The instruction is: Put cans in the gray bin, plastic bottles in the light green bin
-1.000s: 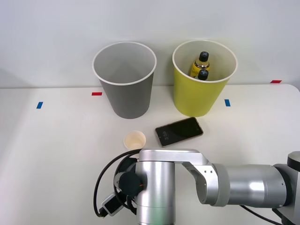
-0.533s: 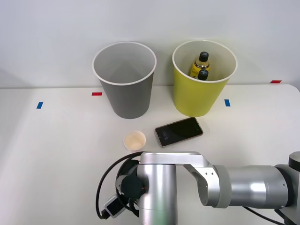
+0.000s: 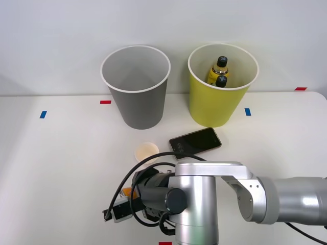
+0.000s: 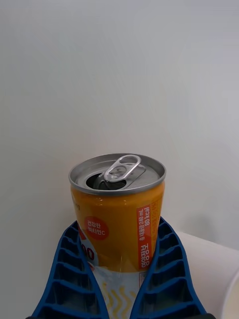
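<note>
Right gripper (image 4: 119, 294) clamped on the can (image 4: 117, 212)

The arm reaches across the table's (image 3: 51, 168) near edge from 3 o'clock, wrist low. At 12 o'clock beyond stand the gray bin (image 3: 136, 87) and the green bin (image 3: 222, 89), with both bottles (image 3: 218, 71) inside the green one.

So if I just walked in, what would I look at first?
Probably the orange can, squeezed between the blue fingers of the right end effector, its tab already popped open. Then the two big bins at the back of the table: the gray bin beside the light green bin, which holds two black-capped bottles.
</note>
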You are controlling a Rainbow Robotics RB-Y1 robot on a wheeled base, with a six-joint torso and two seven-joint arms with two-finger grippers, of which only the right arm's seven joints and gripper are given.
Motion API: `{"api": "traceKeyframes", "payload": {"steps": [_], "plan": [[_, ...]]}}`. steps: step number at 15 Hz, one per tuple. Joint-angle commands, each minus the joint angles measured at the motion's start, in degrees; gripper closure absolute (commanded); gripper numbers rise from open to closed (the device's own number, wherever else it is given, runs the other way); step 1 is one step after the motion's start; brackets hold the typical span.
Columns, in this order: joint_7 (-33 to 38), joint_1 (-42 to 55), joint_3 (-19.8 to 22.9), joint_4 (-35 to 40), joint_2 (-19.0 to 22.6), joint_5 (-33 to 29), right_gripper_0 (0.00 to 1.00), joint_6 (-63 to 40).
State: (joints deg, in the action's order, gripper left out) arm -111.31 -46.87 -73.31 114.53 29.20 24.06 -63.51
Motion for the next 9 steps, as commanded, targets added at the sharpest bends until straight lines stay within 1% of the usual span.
{"api": "traceKeyframes", "payload": {"steps": [1, 5, 8, 9], "plan": [[9.4, 0.9, 1.9, 1.9, 3.7, -0.8, 0.98, 8.1], [18.1, 3.7, 5.8, 3.8, 7.3, -1.6, 0.98, 16.1], [25.7, 6.7, 9.4, 8.3, 10.9, -2.1, 0.98, 20.4], [29.2, 8.7, 10.9, 11.2, 12.5, -2.8, 0.98, 20.7]]}}
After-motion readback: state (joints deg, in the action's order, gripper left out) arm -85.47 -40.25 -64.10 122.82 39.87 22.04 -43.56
